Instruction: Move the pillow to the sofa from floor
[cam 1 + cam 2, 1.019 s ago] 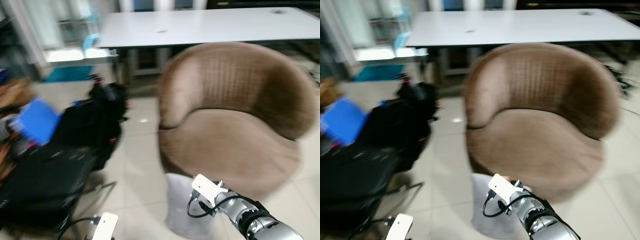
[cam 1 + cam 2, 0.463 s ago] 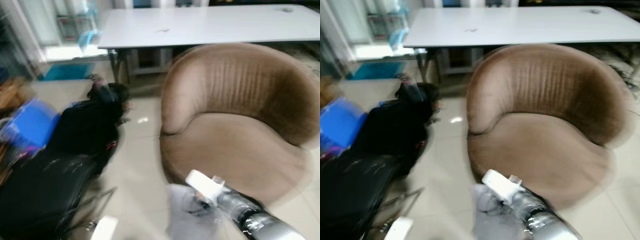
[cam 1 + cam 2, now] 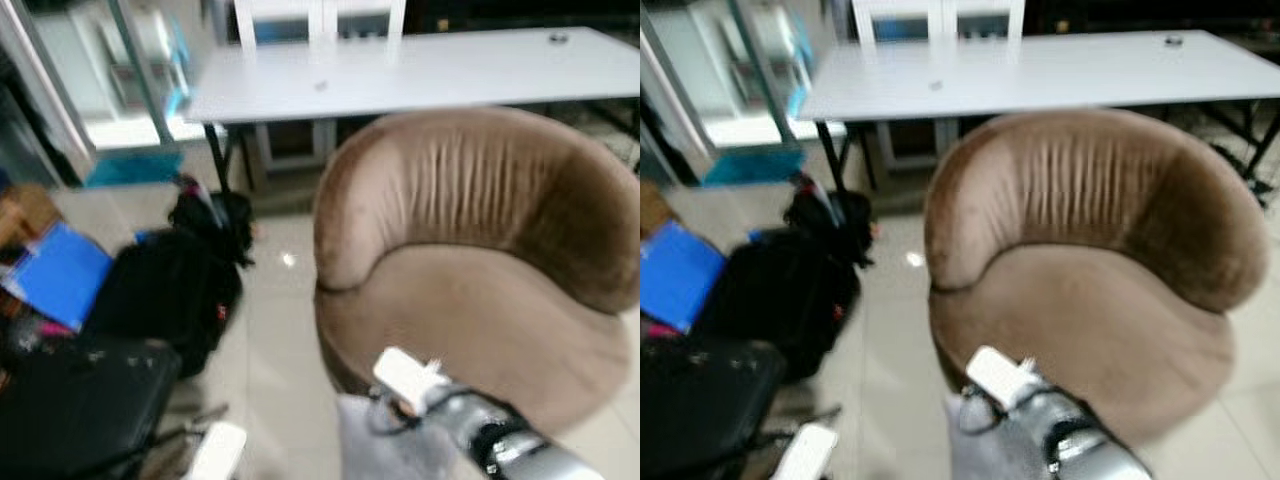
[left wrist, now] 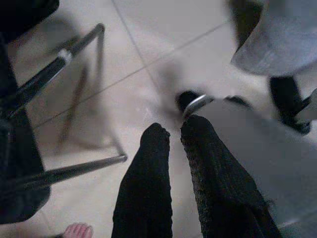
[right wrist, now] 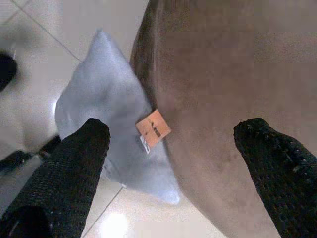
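Right gripper [image 5: 168, 144] spread wide, nothing between the fingers, hanging over the pillow [image 5: 111, 129] and the sofa's front edge. Left gripper [image 4: 168, 136] with fingers nearly together, holding nothing, above floor tiles beside a black chair's metal legs [image 4: 64, 99]. Pale grey pillow on the floor, leaning against the brown tub sofa [image 3: 480, 270], one corner up, orange tag [image 5: 153, 125] facing the camera; mostly blurred and cut off in the head views. White table [image 3: 420, 70] behind the sofa; black bags [image 3: 170, 285] off to its left.
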Motion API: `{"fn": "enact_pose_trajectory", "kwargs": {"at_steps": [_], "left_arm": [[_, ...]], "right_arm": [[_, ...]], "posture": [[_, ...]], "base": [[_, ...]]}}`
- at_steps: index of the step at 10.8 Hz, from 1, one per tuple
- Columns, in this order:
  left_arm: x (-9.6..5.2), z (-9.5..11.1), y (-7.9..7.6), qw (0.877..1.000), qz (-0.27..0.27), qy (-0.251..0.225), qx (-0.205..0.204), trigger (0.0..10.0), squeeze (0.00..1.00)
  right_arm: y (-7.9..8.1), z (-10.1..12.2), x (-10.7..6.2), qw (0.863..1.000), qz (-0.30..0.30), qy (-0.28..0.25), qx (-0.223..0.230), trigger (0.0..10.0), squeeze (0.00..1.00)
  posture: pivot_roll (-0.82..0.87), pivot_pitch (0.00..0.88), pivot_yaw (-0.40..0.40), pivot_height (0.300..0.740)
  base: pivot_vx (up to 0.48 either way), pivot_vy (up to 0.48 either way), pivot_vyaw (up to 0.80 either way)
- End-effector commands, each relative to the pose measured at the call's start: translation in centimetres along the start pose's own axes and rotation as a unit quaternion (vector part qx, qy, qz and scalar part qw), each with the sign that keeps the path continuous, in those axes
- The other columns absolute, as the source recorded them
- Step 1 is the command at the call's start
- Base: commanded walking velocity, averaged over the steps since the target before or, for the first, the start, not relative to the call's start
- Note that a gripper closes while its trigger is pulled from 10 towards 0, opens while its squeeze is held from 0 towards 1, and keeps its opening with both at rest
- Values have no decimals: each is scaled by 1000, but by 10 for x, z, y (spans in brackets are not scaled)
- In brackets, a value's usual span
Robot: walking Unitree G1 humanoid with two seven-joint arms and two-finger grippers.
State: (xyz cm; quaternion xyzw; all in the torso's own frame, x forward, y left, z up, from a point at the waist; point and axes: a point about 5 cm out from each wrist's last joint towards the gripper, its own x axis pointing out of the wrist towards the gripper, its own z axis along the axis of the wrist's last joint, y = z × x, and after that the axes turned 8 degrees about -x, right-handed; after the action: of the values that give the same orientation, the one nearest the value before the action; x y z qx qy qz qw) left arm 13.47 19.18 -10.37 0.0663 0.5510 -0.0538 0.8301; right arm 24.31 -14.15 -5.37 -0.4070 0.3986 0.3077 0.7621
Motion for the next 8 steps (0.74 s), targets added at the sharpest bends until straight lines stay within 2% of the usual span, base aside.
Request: {"fn": "enact_pose_trajectory", "kwargs": {"at_steps": [1, 5, 8], "left_arm": [[0, -7, -3, 1000, -2, 11, 0, 10000, 0], [0, -7, -3, 1000, -2, 9, -7, 10000, 0], [0, -7, -2, 1000, 1, 7, -1, 10000, 0]], "right_arm": [[-7, -4, -2, 1000, -6, 6, -4, 10000, 0], [-7, -2, -1, 1000, -7, 3, -8, 10000, 0], [-7, -2, -1, 1000, -17, -7, 14, 10000, 0]], "posture": [[-127, 0, 18, 740], [-122, 0, 16, 740], [-119, 0, 17, 740]], "base": [[0, 0, 0], [0, 0, 0], [0, 0, 0]]}}
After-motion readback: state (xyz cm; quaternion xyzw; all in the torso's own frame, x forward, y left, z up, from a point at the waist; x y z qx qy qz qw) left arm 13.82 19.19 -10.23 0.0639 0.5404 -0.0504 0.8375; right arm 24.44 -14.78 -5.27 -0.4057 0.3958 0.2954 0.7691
